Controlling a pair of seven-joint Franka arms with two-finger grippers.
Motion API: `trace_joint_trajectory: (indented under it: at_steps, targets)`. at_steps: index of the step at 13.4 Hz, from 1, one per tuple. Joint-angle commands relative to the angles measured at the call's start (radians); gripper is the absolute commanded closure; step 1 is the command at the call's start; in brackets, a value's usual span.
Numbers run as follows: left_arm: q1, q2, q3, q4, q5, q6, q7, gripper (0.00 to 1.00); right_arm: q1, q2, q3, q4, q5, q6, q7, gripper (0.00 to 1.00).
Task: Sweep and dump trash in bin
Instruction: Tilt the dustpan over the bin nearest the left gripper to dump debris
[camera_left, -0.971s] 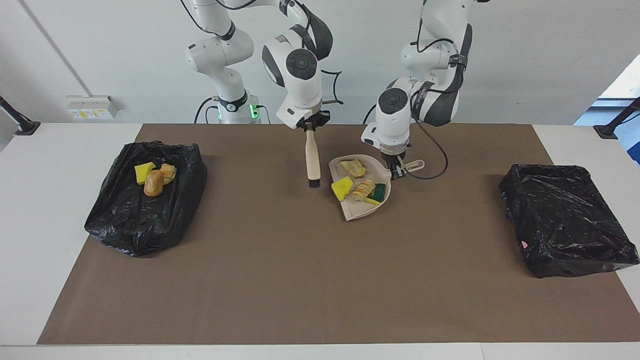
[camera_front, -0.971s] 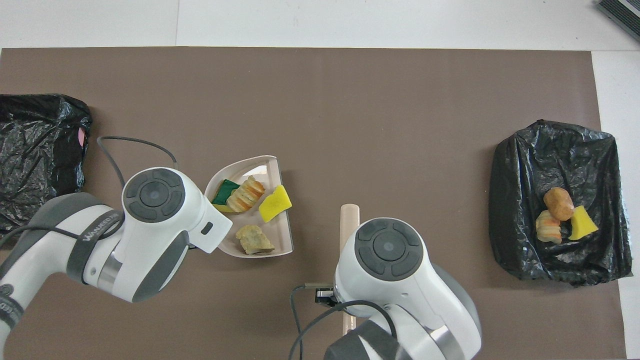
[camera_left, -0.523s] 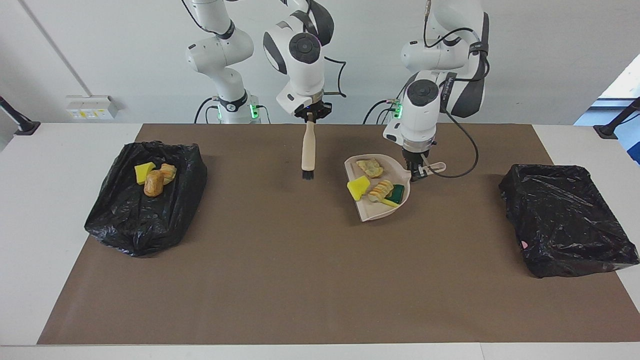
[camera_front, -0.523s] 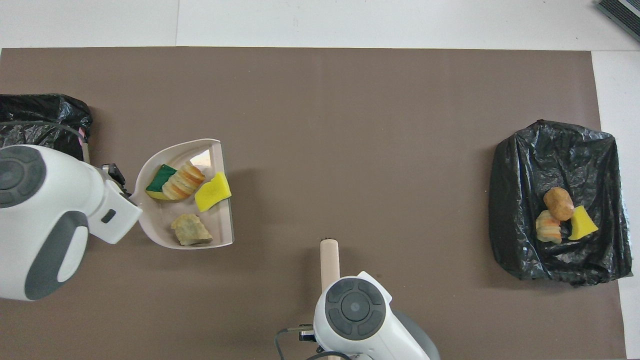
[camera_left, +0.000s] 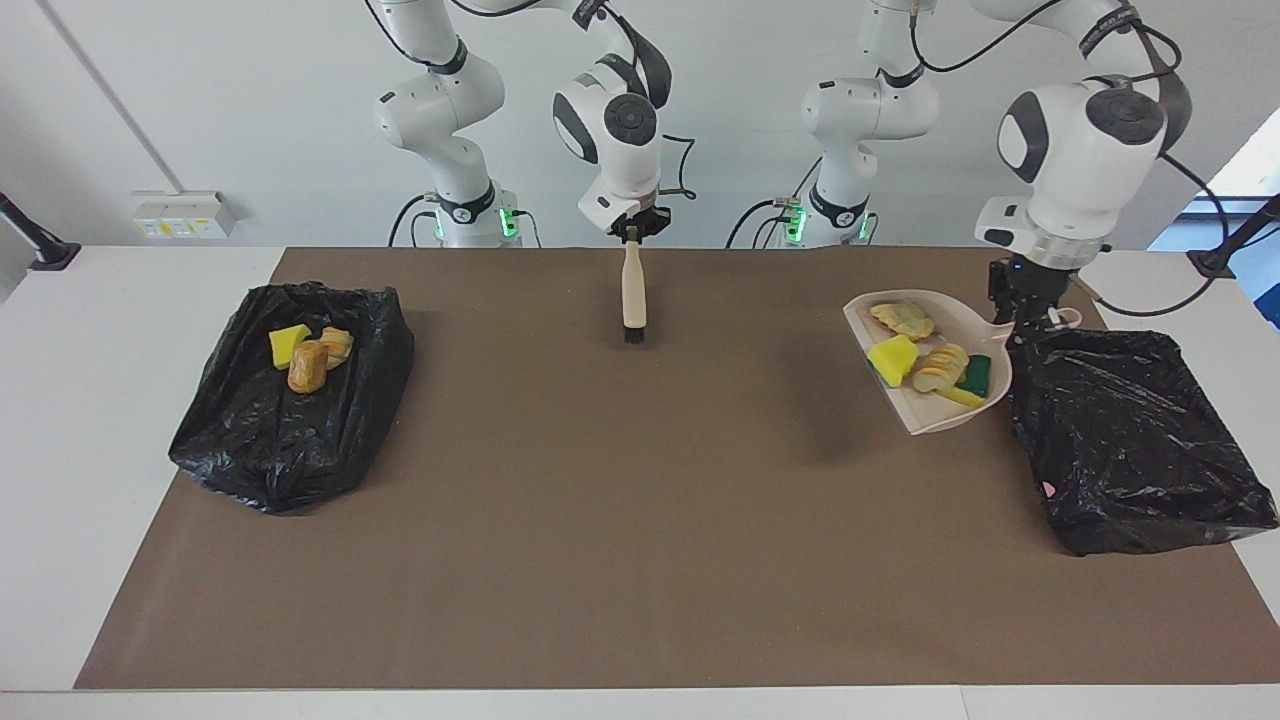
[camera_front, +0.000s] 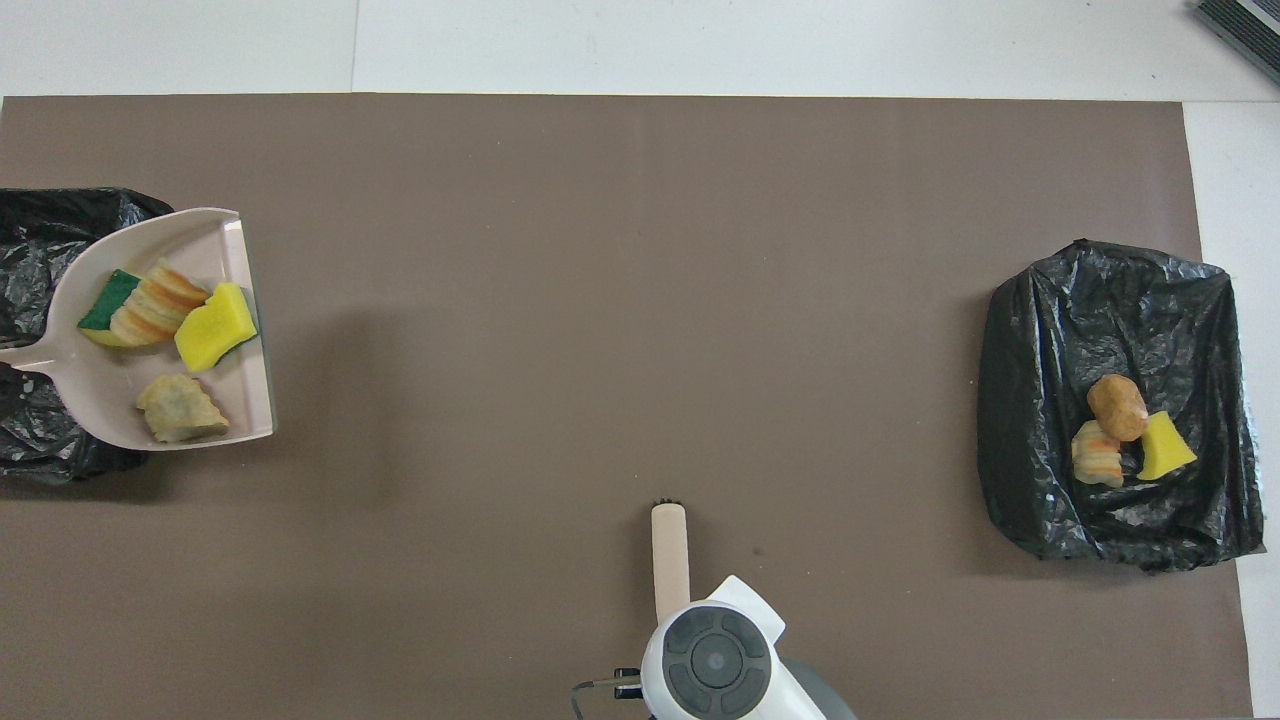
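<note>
My left gripper is shut on the handle of the beige dustpan and holds it in the air at the edge of the black bin at the left arm's end. The pan carries several scraps of trash: a yellow sponge, a striped bread lump, a green-backed sponge and a tan lump. My right gripper is shut on the beige brush, which hangs bristles down over the mat close to the robots. In the overhead view the left gripper is out of frame.
A second black bin at the right arm's end holds three scraps: a yellow sponge, an orange-brown lump and a striped lump. The brown mat covers the table.
My left arm has lifted the loaded dustpan and carried it from the mat's middle to the bin at the left arm's end. My right arm has drawn the brush back toward the robots.
</note>
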Motion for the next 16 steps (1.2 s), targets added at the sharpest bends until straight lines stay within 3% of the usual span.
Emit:
trace_joint_trajectory:
  at_steps: [1,4,6,9,13,16]
  targets:
    - [-0.024,0.123,0.105,0.203,-0.018,-0.072,0.1,1.0,0.012,-0.026,-0.001,-0.042,0.018,0.029,0.011,1.0]
    - [-0.013,0.191,0.19,0.266,-0.007,-0.019,0.187,1.0,0.001,0.01,-0.001,-0.042,0.03,0.058,0.008,1.0]
    - [0.048,0.234,0.191,0.296,0.025,0.044,0.236,1.0,0.001,0.015,-0.001,-0.038,0.033,0.061,-0.008,1.0]
    - [0.052,0.261,0.193,0.288,0.144,0.133,0.238,1.0,-0.001,0.056,-0.003,0.027,0.019,0.058,-0.027,1.0]
    - [0.053,0.292,0.193,0.212,0.388,0.317,0.208,1.0,-0.03,0.067,-0.003,0.021,0.018,0.078,-0.068,1.0]
    - [0.036,0.295,0.187,0.205,0.561,0.31,0.143,1.0,-0.033,0.07,-0.003,0.017,0.018,0.077,-0.068,1.0]
